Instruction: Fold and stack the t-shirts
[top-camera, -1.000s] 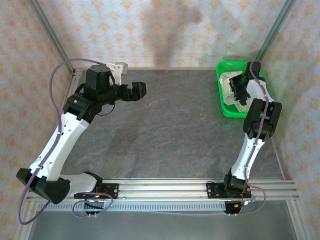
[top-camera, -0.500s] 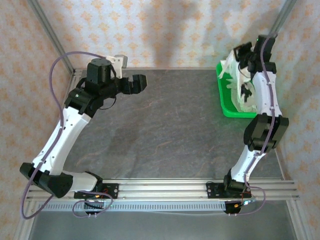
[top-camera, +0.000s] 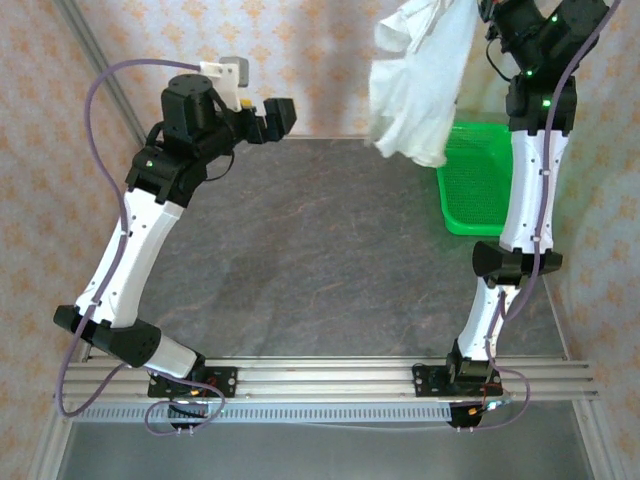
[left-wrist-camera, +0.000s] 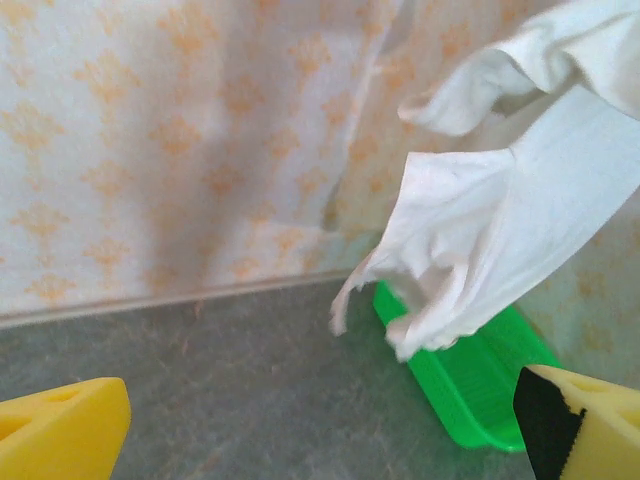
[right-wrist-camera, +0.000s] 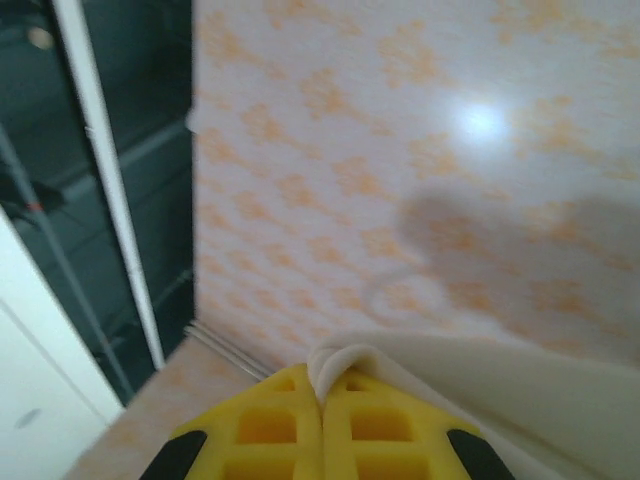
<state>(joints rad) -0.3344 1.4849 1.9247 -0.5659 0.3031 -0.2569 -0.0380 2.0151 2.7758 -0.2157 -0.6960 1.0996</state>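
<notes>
White short-sleeved cloth t-shirt (top-camera: 418, 90) is being held high in the air by the right gripper (top-camera: 487, 10), whose yellow fingers (right-wrist-camera: 270, 425) are being pressed together on a fold of the cloth. One second ago it was being gripped down inside the green plastic basket (top-camera: 480, 200). Now it is being carried clear of the basket, and the right arm is being stretched nearly upright.

Nearest, the aluminium rail (top-camera: 320, 378) that carries both bases is being left as it was. Beyond it, the grey stone-patterned table (top-camera: 320, 260) is being kept bare from the rail to its far edge, so wide free room is being left between the two arms.

Farther back, the left gripper (top-camera: 272, 115) (left-wrist-camera: 320, 440) is being held above the table's far left part, a little higher and nearer the wall than before. Its jaws are being kept wide apart with nothing between them. The basket is being kept in the far right corner, close beside the frame post.

The t-shirt (left-wrist-camera: 500, 230) is being hung over the basket's far left corner, and in the left wrist view its lowest edge is being seen just above the rim, apart from it. Its long axis is being run downward from the pinch, slanting toward the left arm, with the loose ends pointing down. Behind it, the wall papered in an orange pattern (top-camera: 300, 60) is being approached closely by the cloth.
</notes>
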